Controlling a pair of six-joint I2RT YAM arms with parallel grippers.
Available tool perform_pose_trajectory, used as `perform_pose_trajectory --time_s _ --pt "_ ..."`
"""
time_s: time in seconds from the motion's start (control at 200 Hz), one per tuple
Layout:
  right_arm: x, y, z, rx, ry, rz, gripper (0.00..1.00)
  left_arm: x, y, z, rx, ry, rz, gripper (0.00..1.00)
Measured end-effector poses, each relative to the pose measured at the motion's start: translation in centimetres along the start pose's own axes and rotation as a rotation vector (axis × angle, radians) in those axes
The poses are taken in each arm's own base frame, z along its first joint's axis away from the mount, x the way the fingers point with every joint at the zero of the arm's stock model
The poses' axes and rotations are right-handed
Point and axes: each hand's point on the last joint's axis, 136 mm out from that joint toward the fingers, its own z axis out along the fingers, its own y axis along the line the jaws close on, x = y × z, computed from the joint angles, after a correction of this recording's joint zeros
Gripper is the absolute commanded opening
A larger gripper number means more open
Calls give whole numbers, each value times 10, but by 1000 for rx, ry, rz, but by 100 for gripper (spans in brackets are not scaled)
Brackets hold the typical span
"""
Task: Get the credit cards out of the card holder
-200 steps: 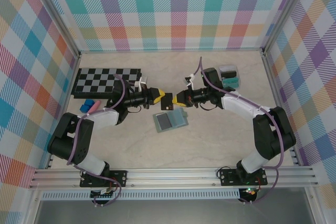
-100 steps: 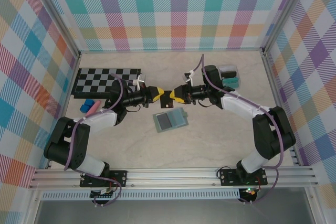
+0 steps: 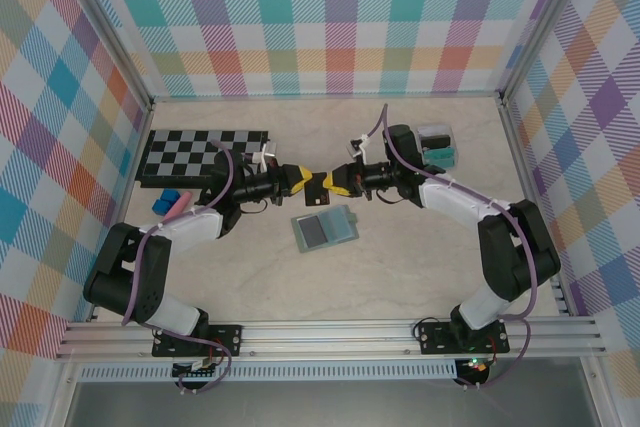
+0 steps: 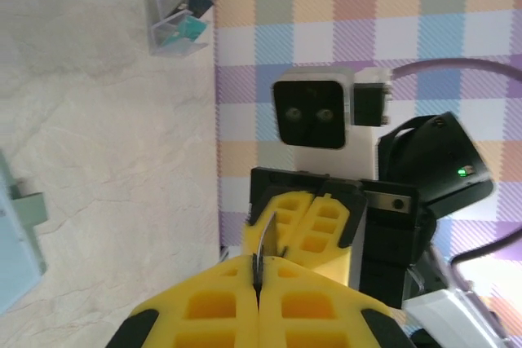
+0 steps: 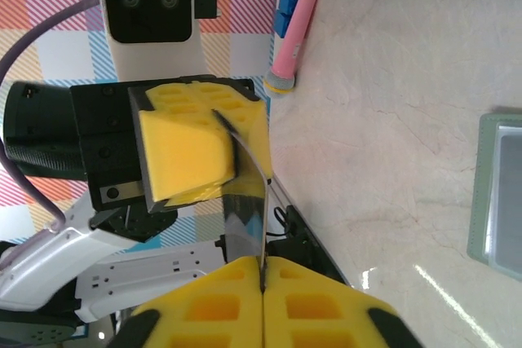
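A dark, thin credit card [image 3: 318, 185] hangs on edge above the table, pinched from both sides. My left gripper [image 3: 303, 180] is shut on its left edge and my right gripper [image 3: 333, 181] is shut on its right edge. In the left wrist view the card [image 4: 266, 242] runs from my left gripper [image 4: 258, 273] to the yellow fingers of the other arm. Seen from the right wrist, the card [image 5: 245, 222] bends slightly above my right gripper [image 5: 263, 273]. The card holder [image 3: 325, 228] lies open and flat on the table just below the card, sage-green with a grey inner pocket.
A chessboard [image 3: 205, 154] lies at the back left, with blue blocks and a pink microphone [image 3: 170, 201] in front of it. A clear box [image 3: 437, 147] with teal and black contents stands at the back right. Checked walls close in the table on three sides.
The right gripper has moved slightly left and stays closed on the card's free edge. Both grippers now stand slightly higher. The card holder has not moved.
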Motion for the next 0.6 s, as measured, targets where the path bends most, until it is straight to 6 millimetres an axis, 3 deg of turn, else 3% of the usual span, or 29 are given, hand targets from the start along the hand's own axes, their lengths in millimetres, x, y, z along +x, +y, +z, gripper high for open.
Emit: perform_pose_trajectory --time_s 0.095,0.13,0.27,0.365,0.6 --pt "2 -4 1 25 3 9 0 1 5 0 -72 6 3 43" --pt "1 -5 1 38 2 6 0 -1 5 -1 -108 -1 10 52" --pt "-10 -10 -4 136 -49 -5 0 -15 -5 -18 -298 -66 103 61" --pt "-27 -24 -20 272 -137 9 0 -24 -6 -33 -443 -109 160 67" --pt "-79 -61 -104 683 -441 88 0 -19 39 -78 -781 -129 192 89"
